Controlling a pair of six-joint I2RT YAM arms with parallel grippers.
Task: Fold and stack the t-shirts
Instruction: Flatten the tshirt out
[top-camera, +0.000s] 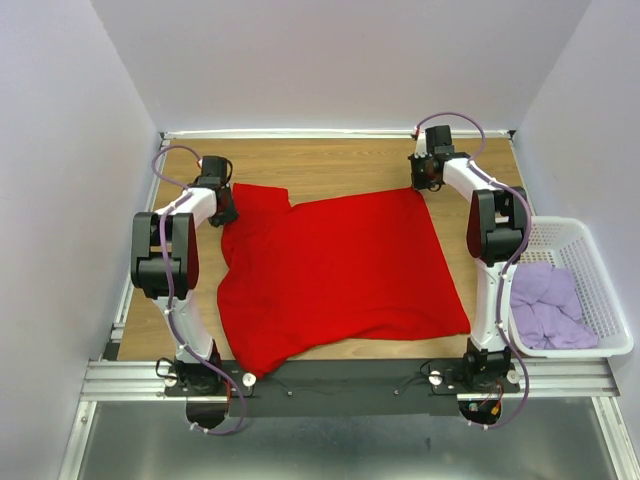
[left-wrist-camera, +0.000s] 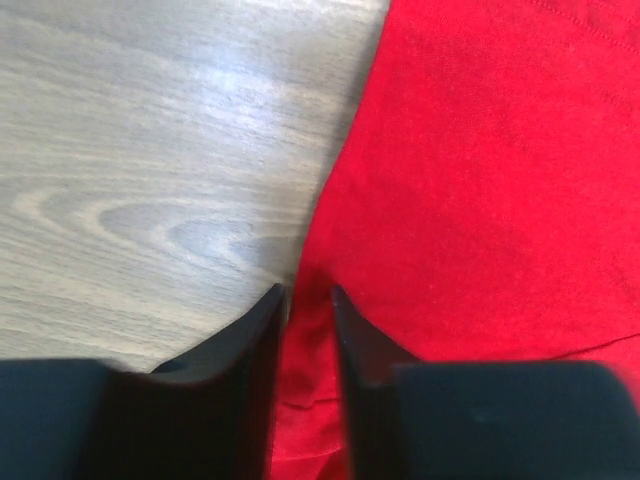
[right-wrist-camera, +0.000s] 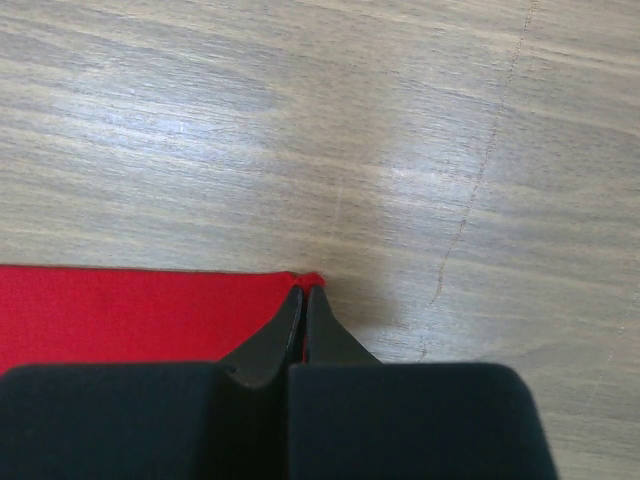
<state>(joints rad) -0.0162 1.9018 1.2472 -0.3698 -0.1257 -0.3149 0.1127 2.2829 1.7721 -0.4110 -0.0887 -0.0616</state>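
One red t-shirt (top-camera: 340, 270), one white basket (top-camera: 592, 262), an uncountable bunch of lilac t-shirts (top-camera: 548, 305), plus left arm (top-camera: 165, 250) and right arm (top-camera: 497, 235).

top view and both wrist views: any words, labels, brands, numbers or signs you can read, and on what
None can be read. The red shirt is plain; the basket, lilac shirts, table, left arm and right arm show no lettering, label or number.

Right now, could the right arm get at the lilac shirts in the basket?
Probably yes: the basket sits open-topped beside that arm, with nothing over the lilac shirts. But the right gripper is shut on a corner of the red shirt.
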